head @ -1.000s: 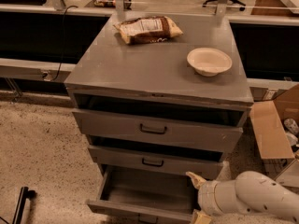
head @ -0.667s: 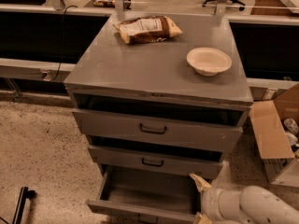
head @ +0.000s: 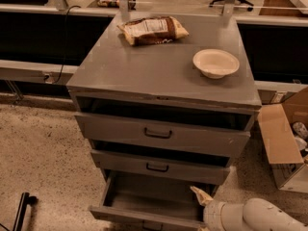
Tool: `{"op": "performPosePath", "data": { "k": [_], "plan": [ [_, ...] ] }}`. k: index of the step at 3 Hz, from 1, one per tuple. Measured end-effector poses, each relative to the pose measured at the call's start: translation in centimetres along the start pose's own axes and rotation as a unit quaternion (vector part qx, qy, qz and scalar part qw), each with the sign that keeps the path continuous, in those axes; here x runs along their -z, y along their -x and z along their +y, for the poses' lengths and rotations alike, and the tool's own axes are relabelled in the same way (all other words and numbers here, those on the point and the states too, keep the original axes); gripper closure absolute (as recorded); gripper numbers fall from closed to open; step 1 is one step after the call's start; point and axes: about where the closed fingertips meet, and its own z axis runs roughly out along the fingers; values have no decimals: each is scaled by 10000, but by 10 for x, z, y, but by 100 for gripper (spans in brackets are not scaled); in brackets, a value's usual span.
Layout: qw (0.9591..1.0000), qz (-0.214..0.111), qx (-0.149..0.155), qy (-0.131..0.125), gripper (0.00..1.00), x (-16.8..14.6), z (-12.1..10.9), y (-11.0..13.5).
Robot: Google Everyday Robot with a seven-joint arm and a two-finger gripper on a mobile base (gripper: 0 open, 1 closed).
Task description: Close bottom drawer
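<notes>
The bottom drawer (head: 144, 198) of the grey metal cabinet (head: 159, 71) is pulled far out, its shallow tray empty; its front runs along the lower edge of the view. The middle drawer (head: 159, 166) and the top drawer (head: 161, 134) stand slightly out. My gripper (head: 201, 195) sits at the drawer's right front corner, at the end of the white arm (head: 250, 216) coming in from the lower right. One pale fingertip (head: 198, 192) pokes over the tray's right side.
A snack bag (head: 153, 30) and a white bowl (head: 216, 62) lie on the cabinet top. An open cardboard box (head: 284, 143) stands on the floor to the right. A dark pole (head: 21, 211) is at the lower left. Speckled floor lies to the left.
My arm and gripper have sunk lower. The bottom drawer stays pulled out about as far as before.
</notes>
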Motion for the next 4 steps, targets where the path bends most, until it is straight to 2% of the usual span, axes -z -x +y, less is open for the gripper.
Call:
{"op": "performPosePath", "data": {
  "k": [1,2,3,4],
  "plan": [
    [9998,-101,-42,181,0,-22,3,-12],
    [9992,-254,-222,203,0,-59,8,-51],
    [9972,-372,-603,250,18,-100,31,-99],
    [9939,-566,-903,281,40,-125,50,-132]
  ]
}}
